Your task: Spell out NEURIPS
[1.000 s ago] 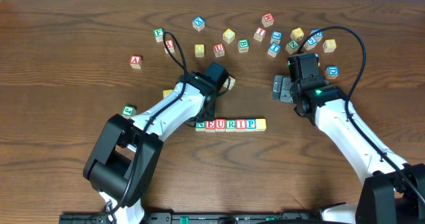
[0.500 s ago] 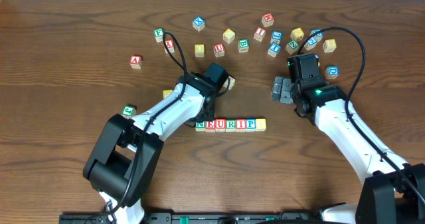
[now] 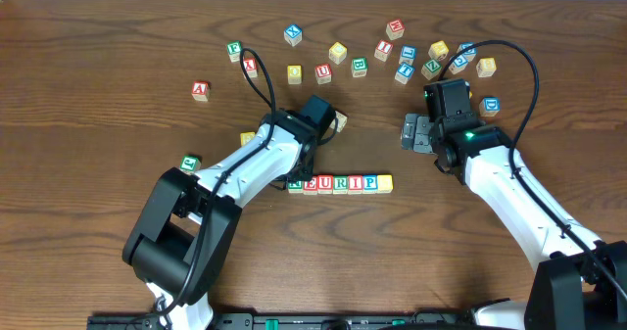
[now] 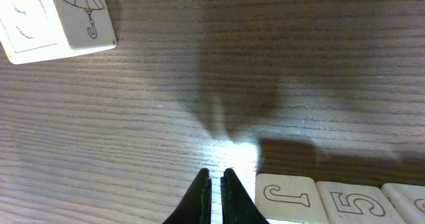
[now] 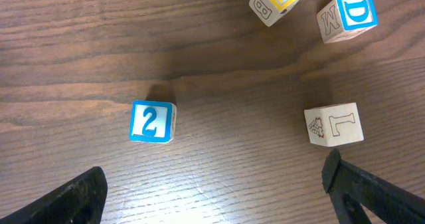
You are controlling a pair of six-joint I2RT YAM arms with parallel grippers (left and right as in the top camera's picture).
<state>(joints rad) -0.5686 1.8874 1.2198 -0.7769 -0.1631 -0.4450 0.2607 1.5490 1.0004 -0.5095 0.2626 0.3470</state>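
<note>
Final step likely: with left gripper (image 4: 216,177) pinched together, empty, block row (image 3: 338,183) just beside it, and right gripper (image 5: 214,169) spread wide, empty, confirm yellow end block (image 3: 385,183) reads S.

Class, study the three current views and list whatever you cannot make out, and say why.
Overhead: the face of the yellow end block in the row is too small to read.
Left wrist: the umbrella block is cut off at the top-left corner; the row blocks by the bottom edge.
Right wrist: the yellow block is cut off by the top edge.
</note>
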